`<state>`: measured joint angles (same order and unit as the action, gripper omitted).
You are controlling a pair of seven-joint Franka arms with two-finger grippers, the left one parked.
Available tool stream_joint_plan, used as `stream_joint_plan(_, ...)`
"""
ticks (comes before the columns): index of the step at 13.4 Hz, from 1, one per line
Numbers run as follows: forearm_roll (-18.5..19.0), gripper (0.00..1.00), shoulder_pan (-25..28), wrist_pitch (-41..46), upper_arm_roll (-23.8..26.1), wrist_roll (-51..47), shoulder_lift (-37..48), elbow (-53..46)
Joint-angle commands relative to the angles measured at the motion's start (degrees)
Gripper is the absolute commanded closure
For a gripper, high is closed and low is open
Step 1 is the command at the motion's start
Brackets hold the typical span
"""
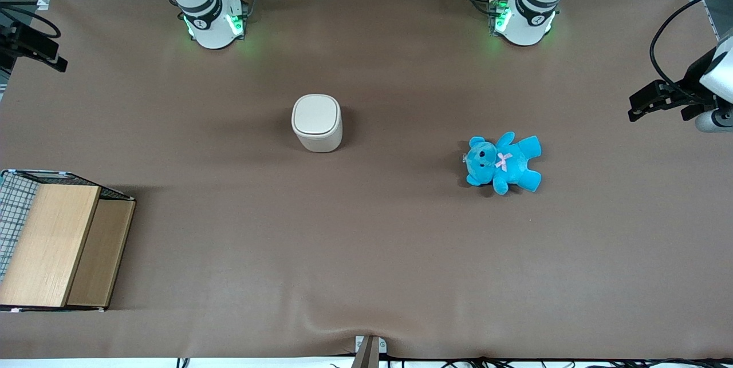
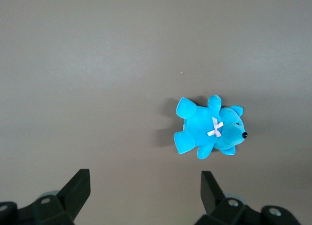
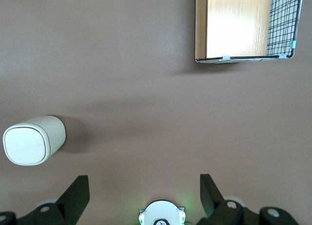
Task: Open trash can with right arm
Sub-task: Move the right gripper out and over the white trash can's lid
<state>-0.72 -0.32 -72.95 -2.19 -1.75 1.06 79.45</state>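
Observation:
The trash can (image 1: 316, 122) is a small cream-white bin with a rounded-square top. It stands upright near the middle of the brown table, and its flat lid (image 1: 316, 114) lies shut. It also shows in the right wrist view (image 3: 33, 140). My right gripper (image 3: 145, 178) hangs high above the table, well away from the can, and touches nothing. Its two black fingers (image 3: 78, 193) are spread wide with nothing between them. In the front view only a dark part of the gripper (image 1: 34, 47) shows, at the working arm's end. The right arm's green-lit base (image 1: 213, 22) stands at the table's back edge.
A blue teddy (image 1: 504, 162) lies on the table toward the parked arm's end, about as near the front camera as the can. A wooden box (image 1: 57, 248) with a wire basket (image 1: 14, 208) sits at the working arm's end, nearer the front camera.

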Motion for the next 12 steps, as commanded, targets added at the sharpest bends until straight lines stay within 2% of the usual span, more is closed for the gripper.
stream_joint_plan(1, 0.9, 0.0, -0.83, 0.53, 0.52, 1.22, -0.8, -1.58)
stream_joint_plan(8, -0.07, 0.0, 0.31, 0.96, 0.96, 0.96, -1.5, -1.49)
stream_joint_plan(12, -1.47, 0.0, 6.8, 1.05, 1.05, 0.52, -4.05, -1.14)
